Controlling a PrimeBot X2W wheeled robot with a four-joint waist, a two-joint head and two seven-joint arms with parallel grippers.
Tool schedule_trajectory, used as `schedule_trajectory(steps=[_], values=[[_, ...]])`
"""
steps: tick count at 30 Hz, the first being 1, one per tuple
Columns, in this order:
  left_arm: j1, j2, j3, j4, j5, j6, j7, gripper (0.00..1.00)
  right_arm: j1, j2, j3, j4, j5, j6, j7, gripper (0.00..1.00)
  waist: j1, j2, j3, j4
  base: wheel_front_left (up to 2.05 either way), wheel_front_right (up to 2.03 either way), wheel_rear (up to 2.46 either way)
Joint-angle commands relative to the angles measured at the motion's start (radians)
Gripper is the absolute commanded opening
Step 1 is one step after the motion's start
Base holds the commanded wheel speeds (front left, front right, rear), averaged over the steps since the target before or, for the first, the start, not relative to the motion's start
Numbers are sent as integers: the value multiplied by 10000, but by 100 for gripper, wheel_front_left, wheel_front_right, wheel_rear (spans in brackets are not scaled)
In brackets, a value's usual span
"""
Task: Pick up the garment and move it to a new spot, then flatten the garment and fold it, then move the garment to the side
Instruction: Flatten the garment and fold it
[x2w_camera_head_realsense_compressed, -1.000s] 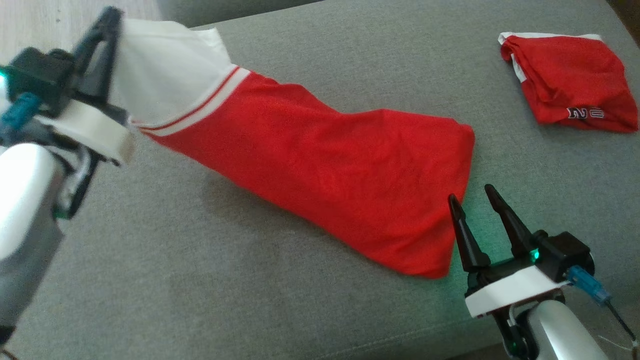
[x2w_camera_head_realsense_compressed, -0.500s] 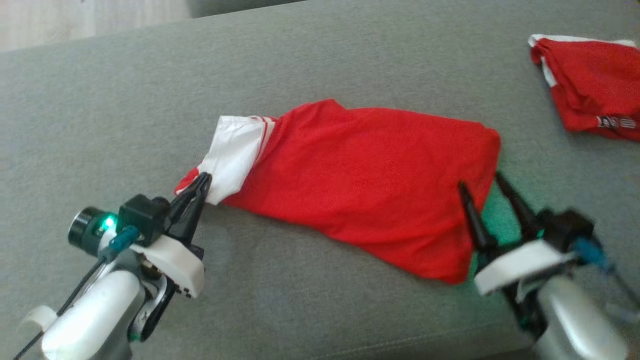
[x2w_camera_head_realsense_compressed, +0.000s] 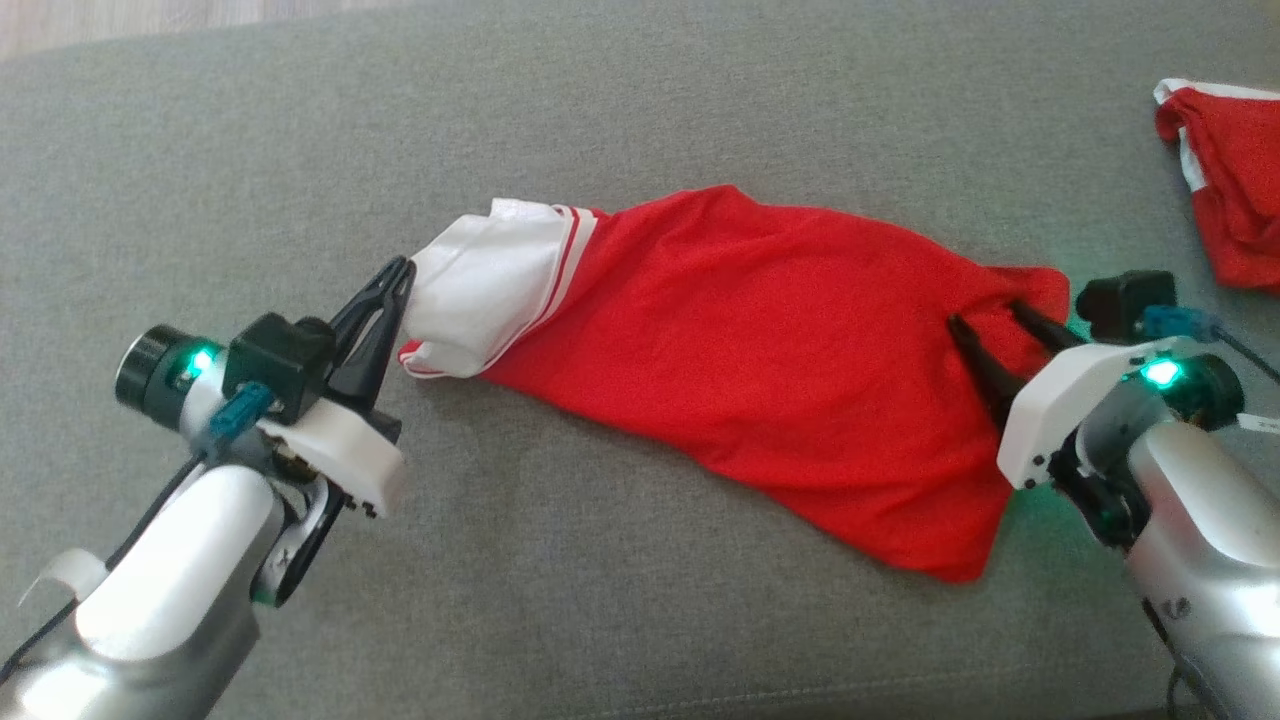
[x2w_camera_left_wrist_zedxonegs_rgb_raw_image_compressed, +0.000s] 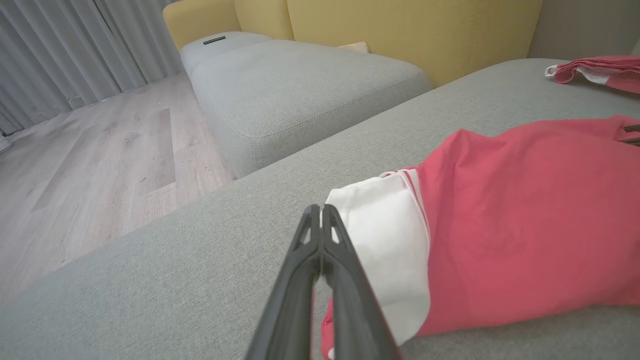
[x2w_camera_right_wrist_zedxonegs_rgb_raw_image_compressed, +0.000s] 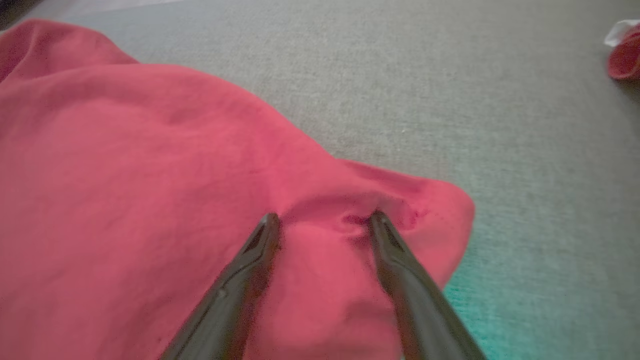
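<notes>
I have the red shirt lying stretched across the grey sofa seat, running from the centre left of the head view down to the lower right. Its white sleeve, trimmed with thin red stripes, is at the left end.

My left gripper sits at the left of that view with its jaws clenched. The sleeve edge lies against the fingers, and in the left wrist view a sliver of red shows between them low down, so they look pinched on the cloth.

My right gripper is at the right end of the shirt, near its upper corner. Its jaws are released and spread, and both fingertips press into the red fabric, which puckers between them.

A second red garment lies on the same seat at the upper right, well apart. The left wrist view has a wooden floor at the left and a yellow backrest along the top.
</notes>
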Motion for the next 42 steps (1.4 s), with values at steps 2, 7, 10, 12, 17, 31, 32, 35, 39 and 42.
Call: schedule_trajectory(steps=[2,7,10,12,17,31,32,35,39,42], values=[[-660,269,504,-124,127,-64,-139,0,-584,-424,576,-286,351,-9,-293,0,0,0,66,19,0,0,0],[-1035,333,668,-99,358,-42,-180,0,-1809,-841,817,-118,-153,-9,-2241,0,0,0,55,-150,0,0,0],[-1124,341,816,-151,446,19,-196,0,-2487,-961,585,-54,-1055,-9,-3284,0,0,0,-22,-235,0,0,0],[-1094,338,890,-173,461,34,-201,0,-2526,-925,402,-326,-1569,-9,-3487,0,0,0,-70,-266,0,0,0],[-809,246,1030,-336,497,71,-207,0,-900,-723,541,-1391,-2523,-9,-3516,0,0,0,-115,-269,0,0,0],[-8,209,1578,-493,620,75,-209,0,4089,425,147,-4360,-2604,-9,-2248,100,0,0,-263,-406,0,0,0],[45,215,1617,-509,639,79,-209,0,4243,462,-29,-4723,-2556,-9,-2214,100,0,0,-274,-413,0,0,0],[210,214,1721,-572,697,95,-209,0,4464,635,-739,-5857,-2165,-9,-2213,100,0,0,-299,-440,0,0,0],[370,112,1804,-634,781,93,-210,0,4073,625,-1434,-6340,-1667,-9,-1626,100,0,0,-247,-387,0,0,0],[345,12,1780,-629,877,22,-210,0,3300,693,-1831,-5794,-1225,-9,-1040,100,0,0,-101,-262,0,0,0]])
